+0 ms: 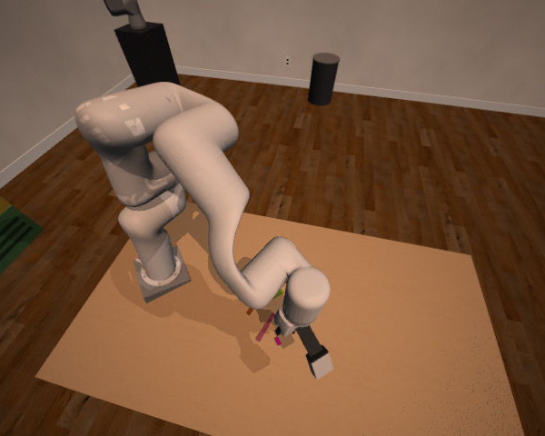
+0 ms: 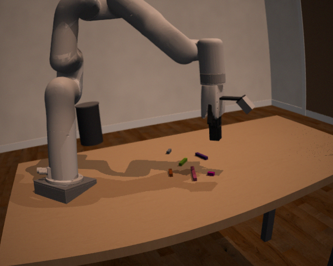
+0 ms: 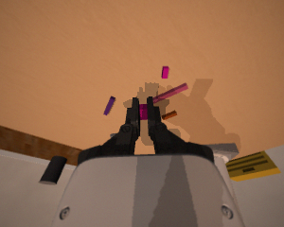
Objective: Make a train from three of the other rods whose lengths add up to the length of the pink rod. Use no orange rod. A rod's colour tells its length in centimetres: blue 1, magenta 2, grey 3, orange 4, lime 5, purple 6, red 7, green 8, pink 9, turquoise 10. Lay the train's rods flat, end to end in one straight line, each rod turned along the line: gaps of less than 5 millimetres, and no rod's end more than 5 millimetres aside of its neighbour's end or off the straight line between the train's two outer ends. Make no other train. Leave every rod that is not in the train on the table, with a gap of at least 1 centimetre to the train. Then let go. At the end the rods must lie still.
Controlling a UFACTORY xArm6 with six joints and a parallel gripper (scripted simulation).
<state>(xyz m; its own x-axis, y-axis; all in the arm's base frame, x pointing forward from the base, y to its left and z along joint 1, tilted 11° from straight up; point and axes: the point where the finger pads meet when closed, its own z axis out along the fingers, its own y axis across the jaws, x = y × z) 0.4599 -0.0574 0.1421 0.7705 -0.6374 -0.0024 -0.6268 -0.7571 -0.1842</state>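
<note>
My gripper [image 2: 215, 138] [image 3: 143, 105] is shut on a short magenta rod [image 3: 144, 112] and holds it well above the table, over the group of rods. In the exterior view the fingers hide the held rod. On the table lie a pink rod [image 1: 264, 327] [image 2: 193, 173] [image 3: 170, 93], a second magenta rod [image 1: 278, 341] [image 2: 211, 173] [image 3: 165, 72], an orange rod [image 1: 250, 311] [image 2: 170, 172] [image 3: 168, 114], a purple rod [image 2: 201, 155] [image 3: 109, 105], a lime rod [image 1: 277, 294] [image 2: 182, 161] and a small grey rod [image 2: 168, 151]. All lie apart from each other.
The rods lie on a tan table [image 1: 404, 304] [image 2: 261, 160]. The arm's base [image 1: 160, 282] [image 2: 64, 187] stands at its left end. The arm hides several rods in the top view. A dark cylinder [image 1: 323, 77] [image 2: 88, 123] stands on the floor behind.
</note>
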